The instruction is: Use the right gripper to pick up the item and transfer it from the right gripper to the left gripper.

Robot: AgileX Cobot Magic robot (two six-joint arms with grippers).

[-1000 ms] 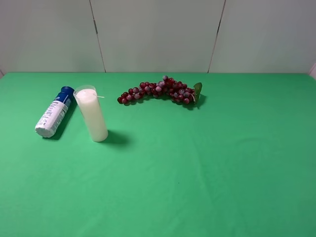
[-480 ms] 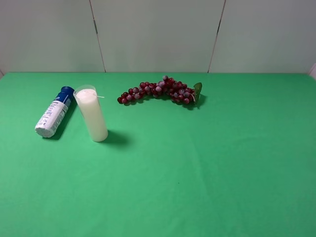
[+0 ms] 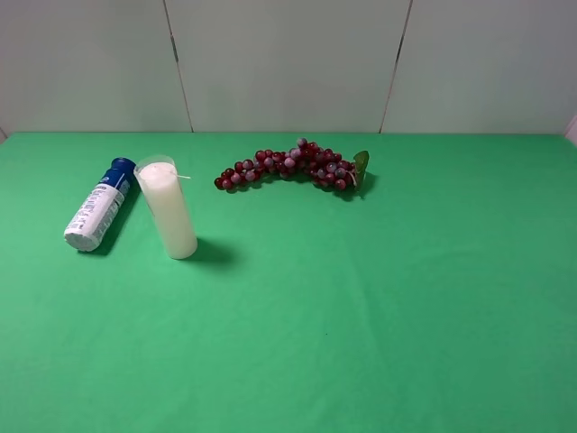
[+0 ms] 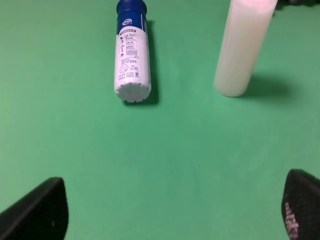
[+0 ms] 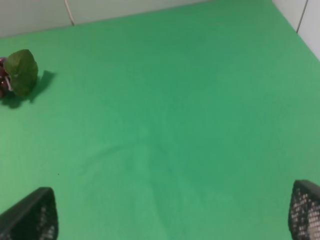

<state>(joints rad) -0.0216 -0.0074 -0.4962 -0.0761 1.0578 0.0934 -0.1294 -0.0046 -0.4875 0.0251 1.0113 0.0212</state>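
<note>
The item, a spray can [image 3: 97, 215] with a dark blue cap and a white-and-blue label, lies on its side at the far left of the green table. In the left wrist view the can [image 4: 132, 55] points its white base toward the camera. My left gripper [image 4: 170, 215] is open and empty, its two black fingertips [image 4: 37, 212] wide apart and well short of the can. My right gripper [image 5: 167, 220] is open too, with nothing between its fingertips [image 5: 306, 210], over bare green cloth far from the can. Neither arm shows in the exterior high view.
A white candle in clear glass [image 3: 168, 207] stands just right of the can; the left wrist view also shows the candle [image 4: 242, 47]. A bunch of red grapes [image 3: 288, 164] with a green leaf [image 5: 21, 72] lies at the back centre. A pale wall [image 3: 288, 63] closes the far edge.
</note>
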